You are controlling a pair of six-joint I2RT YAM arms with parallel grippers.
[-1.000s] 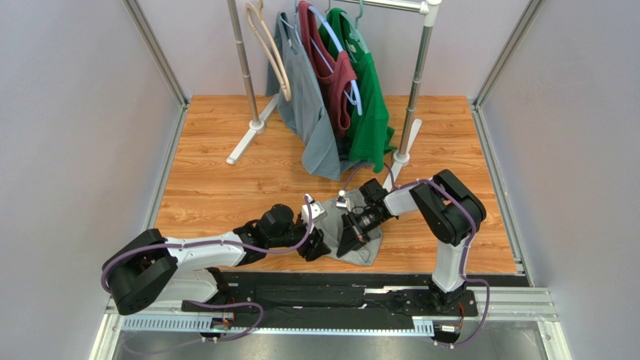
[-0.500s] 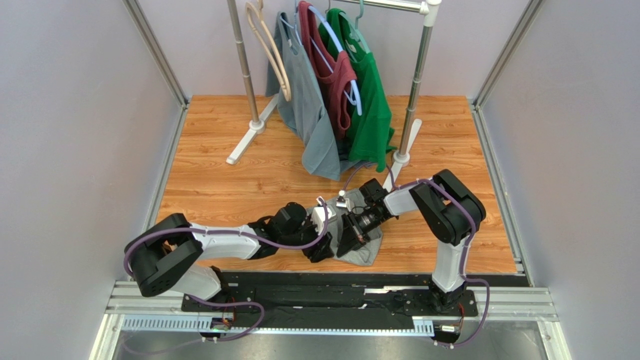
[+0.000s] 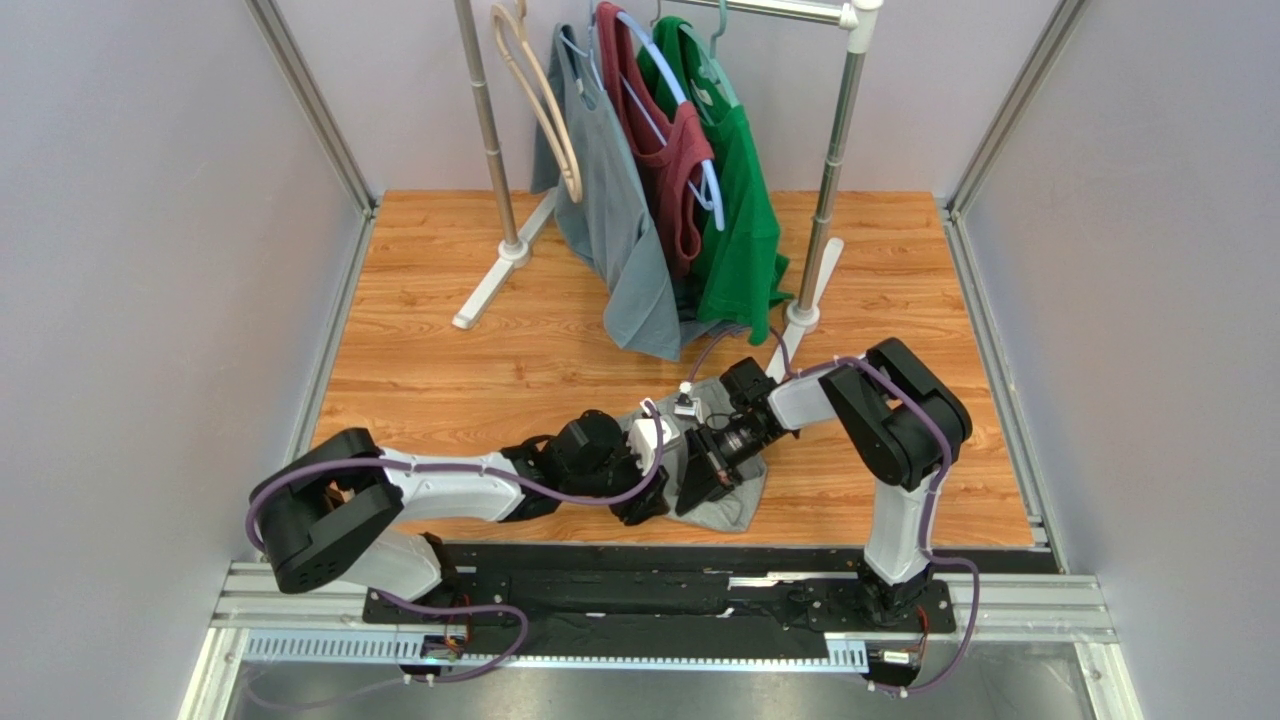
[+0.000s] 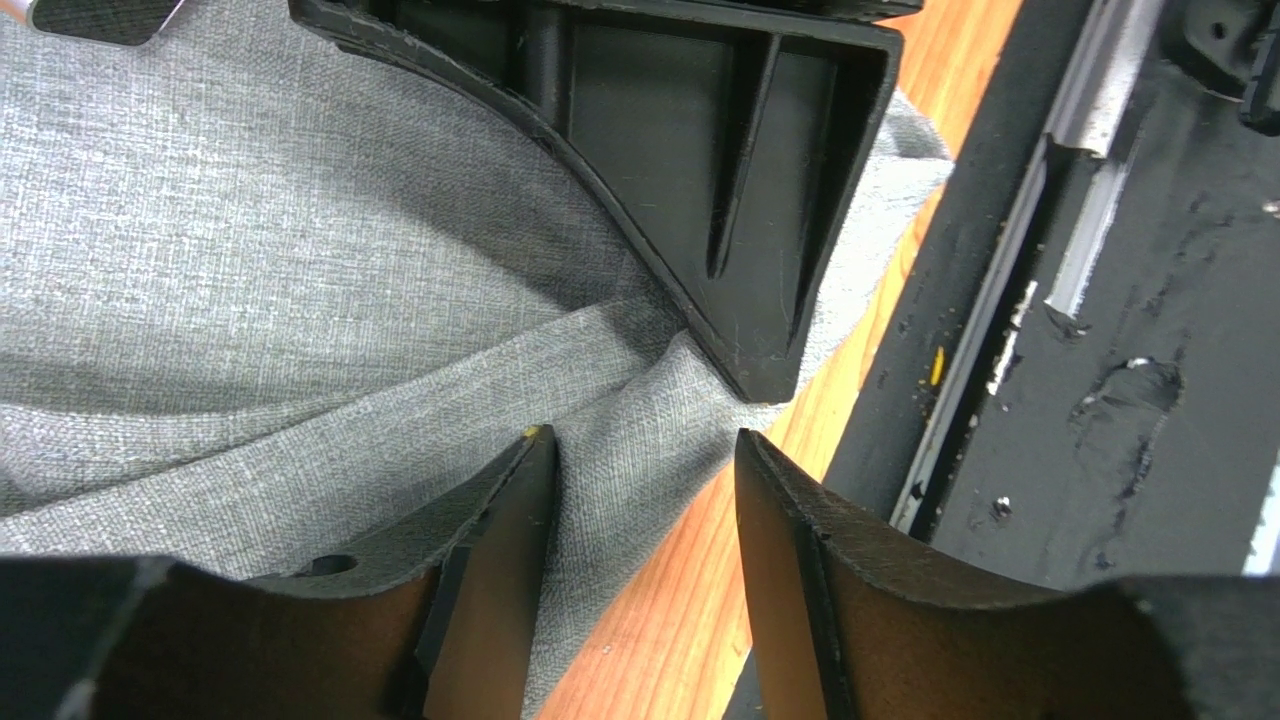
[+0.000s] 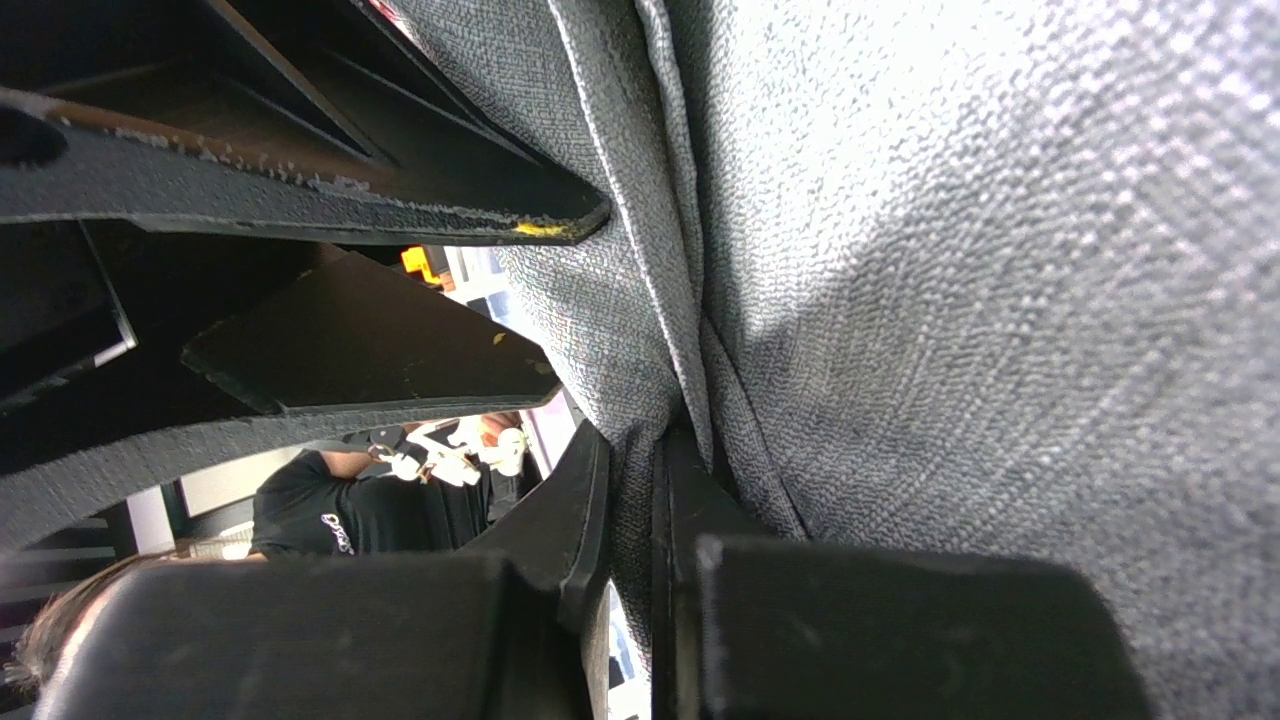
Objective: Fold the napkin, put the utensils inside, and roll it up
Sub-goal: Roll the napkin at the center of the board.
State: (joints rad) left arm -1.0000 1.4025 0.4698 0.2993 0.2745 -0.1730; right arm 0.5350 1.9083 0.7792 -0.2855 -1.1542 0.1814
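Note:
The heather-grey napkin (image 3: pixel 732 503) lies crumpled on the wood floor near the front edge, mostly hidden under both arms. In the left wrist view the napkin (image 4: pixel 271 285) fills the upper left. My left gripper (image 4: pixel 643 450) is open, its fingers straddling the napkin's near edge. My right gripper (image 5: pixel 634 465) is shut on a fold of the napkin (image 5: pixel 962 300), and its black body shows in the left wrist view (image 4: pixel 706 135). In the top view the two grippers meet over the cloth, left gripper (image 3: pixel 646 495), right gripper (image 3: pixel 703 483). No fork is in view.
A clothes rack (image 3: pixel 496 165) stands at the back with a grey shirt (image 3: pixel 609 210), a maroon shirt (image 3: pixel 669 150) and a green shirt (image 3: pixel 736 195) on hangers. The black base rail (image 3: pixel 661 578) runs along the front edge. Grey walls close in both sides.
My left arm has moved slightly, lowering its gripper a little over the napkin beside the right gripper. The right arm has stayed in place, holding the cloth.

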